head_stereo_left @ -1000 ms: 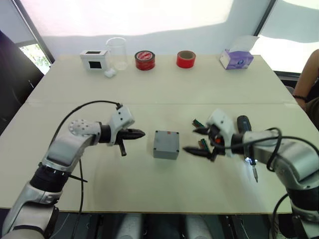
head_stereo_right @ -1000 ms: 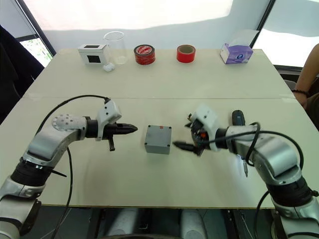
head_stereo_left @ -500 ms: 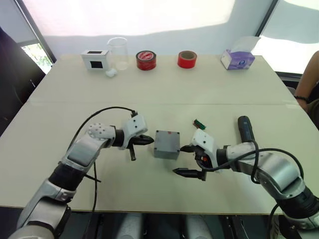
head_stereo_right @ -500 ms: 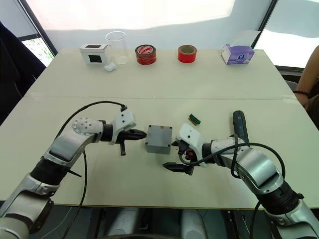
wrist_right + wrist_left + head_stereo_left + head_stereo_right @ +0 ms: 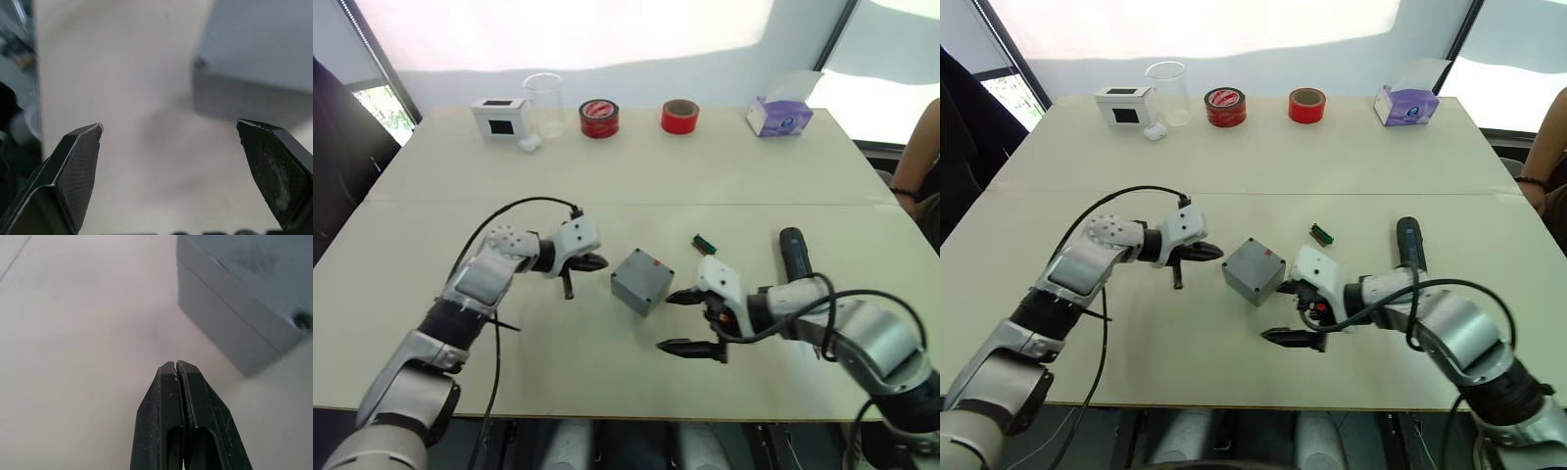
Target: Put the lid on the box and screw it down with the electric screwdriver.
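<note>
Head views: you will find the box (image 5: 641, 280) on the table (image 5: 705, 176) between the two grippers. It now sits turned, one corner pointing toward you; half a second ago it lay square to the table edge. The lid appears already seated on the box, though the seam is hard to confirm from here. The left gripper (image 5: 599, 262) has its jaws closed on nothing, its tip just beside the box's left corner, slightly farther from you than before. The right gripper (image 5: 677, 321) has its jaws spread wide, one tip near the box's right corner, the other nearer you. The electric screwdriver (image 5: 794, 255) lies flat on the table to the right, beyond the right forearm, unmoved.

Left wrist view: both fingers (image 5: 195, 416) are pressed together, with the box corner (image 5: 244, 308) just ahead.

Right wrist view: the fingertips (image 5: 80, 156) stand well apart, gripping nothing; the box (image 5: 254, 63) lies ahead of the far one.
</note>
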